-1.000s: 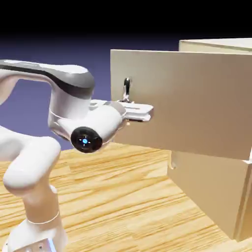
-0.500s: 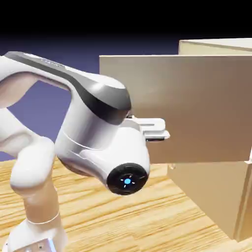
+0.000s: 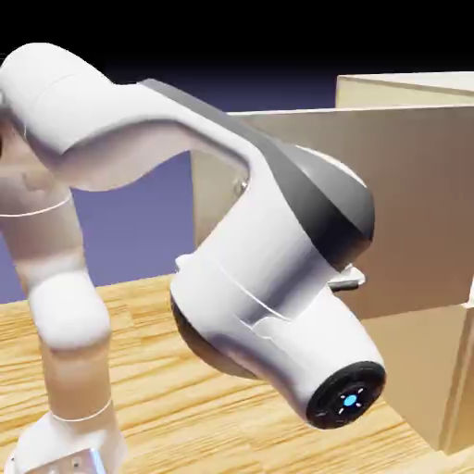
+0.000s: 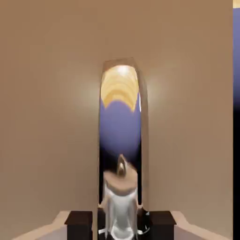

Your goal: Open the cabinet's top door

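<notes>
The cabinet (image 3: 407, 88) stands at the exterior view's right, pale beige. Its top door (image 3: 417, 204) hangs swung out, its flat face toward the camera. My own forearm (image 3: 278, 278) fills the middle of this view and hides the gripper and the door's handle. In the hand view the door's beige face (image 4: 47, 117) fills the picture. The curved silver handle (image 4: 121, 122) runs up the middle, mirroring the backdrop and the table. My gripper (image 4: 120, 221) has its dark fingertips (image 4: 78, 220) tight on either side of the handle's lower end, shut on it.
The wooden table (image 3: 139, 324) runs under the arm. The cabinet's lower front panel (image 3: 417, 370) shows below the open door. My arm's base column (image 3: 69, 370) rises at the exterior view's left.
The arm has swung toward the exterior view's right and nearer the camera, and it now covers the handle. The door's free edge stands about where it did a second ago.
</notes>
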Available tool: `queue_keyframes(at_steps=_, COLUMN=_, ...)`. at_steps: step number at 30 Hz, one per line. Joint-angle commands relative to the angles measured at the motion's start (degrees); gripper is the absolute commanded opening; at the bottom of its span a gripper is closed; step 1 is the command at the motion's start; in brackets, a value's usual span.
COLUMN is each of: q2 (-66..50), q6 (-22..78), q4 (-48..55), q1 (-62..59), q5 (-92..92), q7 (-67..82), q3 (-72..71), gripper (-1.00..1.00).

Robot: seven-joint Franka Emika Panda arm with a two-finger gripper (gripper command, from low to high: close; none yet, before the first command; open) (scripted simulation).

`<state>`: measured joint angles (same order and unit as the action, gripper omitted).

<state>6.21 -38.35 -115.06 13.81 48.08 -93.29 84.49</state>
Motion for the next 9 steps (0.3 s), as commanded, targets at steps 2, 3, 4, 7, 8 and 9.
queue_keyframes(at_steps=2, q2=1.7, q6=-0.6, q4=0.7, q1=3.9, q5=-0.6, q7=-1.0, q3=2.9, gripper=-1.0)
queue_keyframes(at_steps=3, q2=2.8, q6=-1.1, q4=1.0, q1=6.0, q5=-0.9, q7=-1.7, q3=4.5, gripper=-1.0)
queue_keyframes(at_steps=4, q2=4.0, q6=-1.6, q4=1.3, q1=8.1, q5=-1.3, q7=-2.5, q3=6.0, gripper=-1.0)
queue_keyframes(at_steps=7, q2=7.4, q6=-3.0, q4=2.2, q1=14.3, q5=-2.4, q7=-4.6, q3=10.8, gripper=-1.0)
queue_keyframes(at_steps=8, q2=8.0, q6=-3.2, q4=2.6, q1=16.4, q5=-2.7, q7=-5.0, q3=12.6, gripper=-1.0)
queue_keyframes(at_steps=9, q2=8.5, q6=-3.2, q4=3.2, q1=18.5, q5=-2.9, q7=-5.2, q3=14.4, gripper=-1.0)
